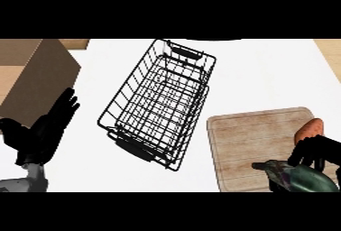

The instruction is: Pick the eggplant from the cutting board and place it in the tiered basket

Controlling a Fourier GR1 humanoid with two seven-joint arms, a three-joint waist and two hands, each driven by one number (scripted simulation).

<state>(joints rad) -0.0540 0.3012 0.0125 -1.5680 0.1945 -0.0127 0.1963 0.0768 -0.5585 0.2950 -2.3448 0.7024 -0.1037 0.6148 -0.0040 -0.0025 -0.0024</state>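
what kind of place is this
Most likely a kitchen counter set up for food prep: a wooden cutting board with an eggplant on it, and a black wire tiered basket on the white top.

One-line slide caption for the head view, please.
Right hand curled around the dark eggplant over the wooden cutting board; black wire tiered basket waits alongside.

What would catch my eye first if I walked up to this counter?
The black wire basket in the middle, lying slantwise on the white counter. At lower right, the right hand curls round a dark eggplant over the wooden cutting board, beside an orange vegetable. The left hand rests open at the left edge, fingers up.
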